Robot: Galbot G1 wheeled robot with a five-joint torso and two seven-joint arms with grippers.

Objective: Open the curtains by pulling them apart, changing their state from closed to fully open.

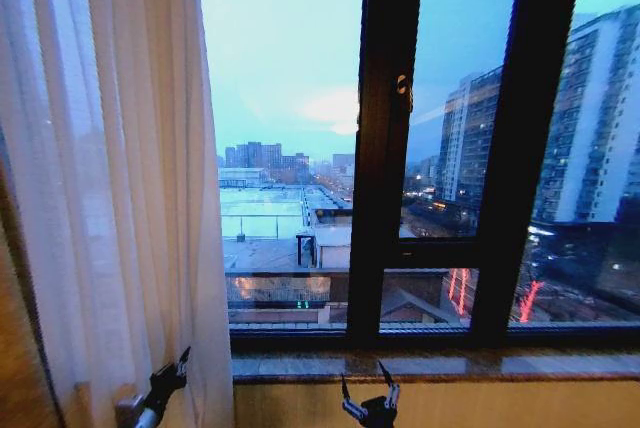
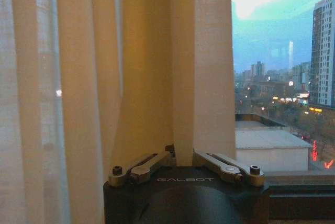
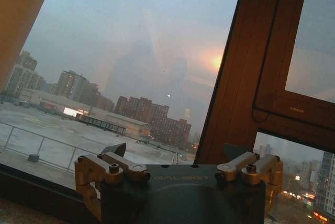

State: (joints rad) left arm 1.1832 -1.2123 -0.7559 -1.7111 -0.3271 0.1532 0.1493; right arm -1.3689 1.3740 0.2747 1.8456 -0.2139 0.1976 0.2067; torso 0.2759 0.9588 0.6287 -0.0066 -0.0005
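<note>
One sheer panel of the curtains [image 1: 110, 178] is bunched at the left of the window [image 1: 290, 148], leaving the glass from its edge rightward uncovered. Note the left gripper [image 1: 170, 380] low at the panel's inner edge; in the left wrist view its fingers are closed on a fold of the fabric [image 2: 183, 77], a hold that lets the arm drag the panel sideways. Note the right gripper [image 1: 370, 393] below the stone sill [image 1: 440, 363], jaws spread wide and holding nothing, with bare glass and the dark frame [image 3: 251, 77] ahead of it. You should judge the left panel largely drawn back
</note>
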